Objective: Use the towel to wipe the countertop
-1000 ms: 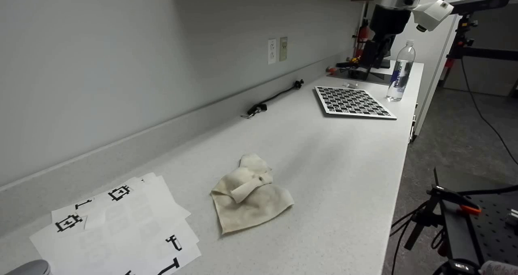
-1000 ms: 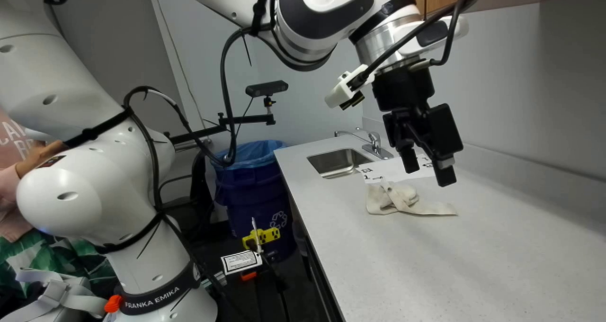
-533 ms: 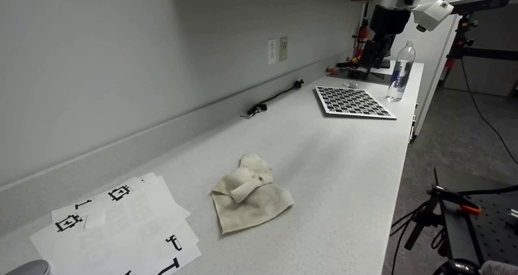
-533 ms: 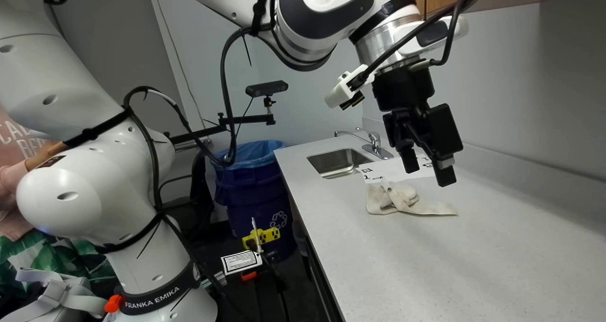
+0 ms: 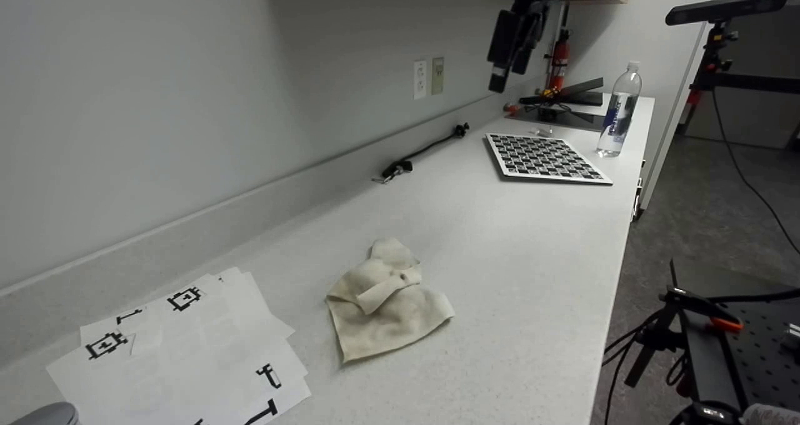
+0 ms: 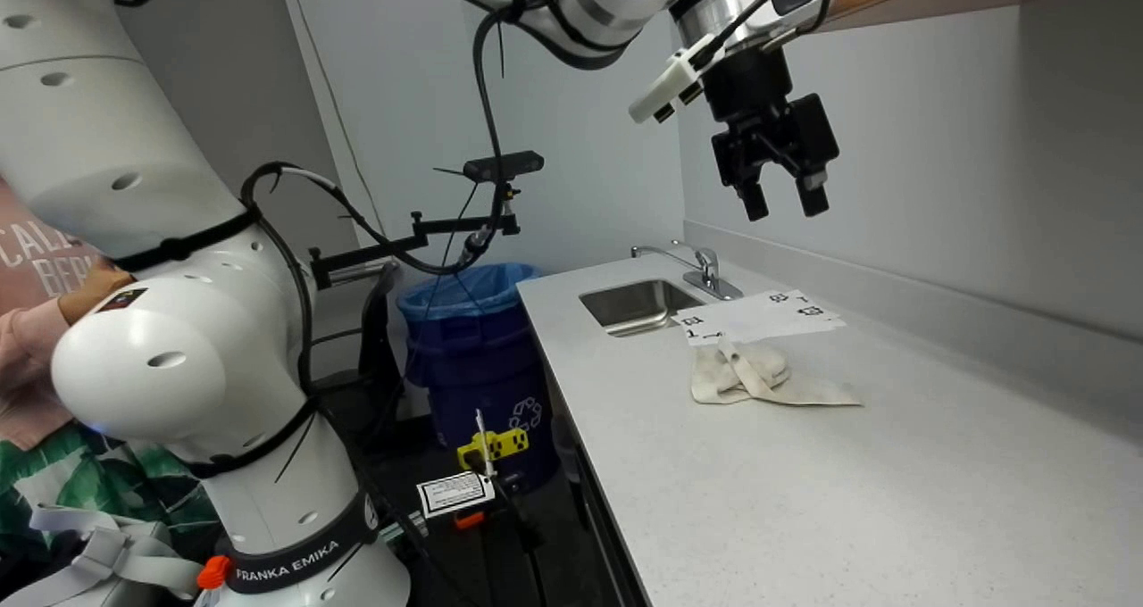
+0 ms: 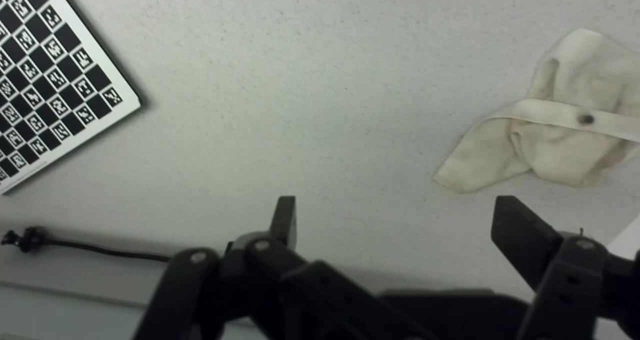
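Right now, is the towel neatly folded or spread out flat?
Neither: the towel lies rumpled on the countertop. Both exterior views show its middle bunched into raised, uneven folds.

Wide open stretch of worktop (image 5: 506, 237) between towel (image 5: 394, 319) and checkered board (image 5: 545, 156). End effector (image 6: 785, 206) well above, free air between it and the worktop. In the way: bottle (image 5: 619, 109) standing beside the board, wall (image 5: 187, 112) along one side (black cable (image 5: 434, 144) lying near its foot), cabinet (image 6: 946, 2) overhead capping upward room.
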Robot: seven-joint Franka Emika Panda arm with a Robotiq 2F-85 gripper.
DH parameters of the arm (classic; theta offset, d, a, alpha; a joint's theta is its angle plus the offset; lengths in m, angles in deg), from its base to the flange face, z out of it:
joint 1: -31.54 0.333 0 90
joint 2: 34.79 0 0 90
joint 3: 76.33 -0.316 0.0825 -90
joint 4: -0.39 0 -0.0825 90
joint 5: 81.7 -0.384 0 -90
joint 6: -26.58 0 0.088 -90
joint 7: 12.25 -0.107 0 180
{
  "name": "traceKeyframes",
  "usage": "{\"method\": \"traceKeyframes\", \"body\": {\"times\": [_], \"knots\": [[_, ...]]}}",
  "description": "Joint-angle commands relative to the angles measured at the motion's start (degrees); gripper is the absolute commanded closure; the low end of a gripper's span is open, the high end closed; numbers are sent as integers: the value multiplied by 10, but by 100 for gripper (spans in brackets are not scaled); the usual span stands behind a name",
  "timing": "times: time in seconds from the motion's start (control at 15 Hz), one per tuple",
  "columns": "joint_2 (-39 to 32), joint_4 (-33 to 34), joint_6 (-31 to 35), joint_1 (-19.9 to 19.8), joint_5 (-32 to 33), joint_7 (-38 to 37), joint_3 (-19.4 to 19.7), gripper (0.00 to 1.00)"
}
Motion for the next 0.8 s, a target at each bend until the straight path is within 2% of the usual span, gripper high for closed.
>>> {"method": "traceKeyframes", "body": {"times": [0.0, 0.07, 0.2, 0.73], "knots": [[-16, 32, -25, 19, 9, -21, -2, 0], [-24, 51, -54, 24, 13, -55, -11, 0], [-27, 62, -71, 28, 16, -72, -17, 0], [-28, 63, -72, 28, 17, -73, -17, 0]]}}
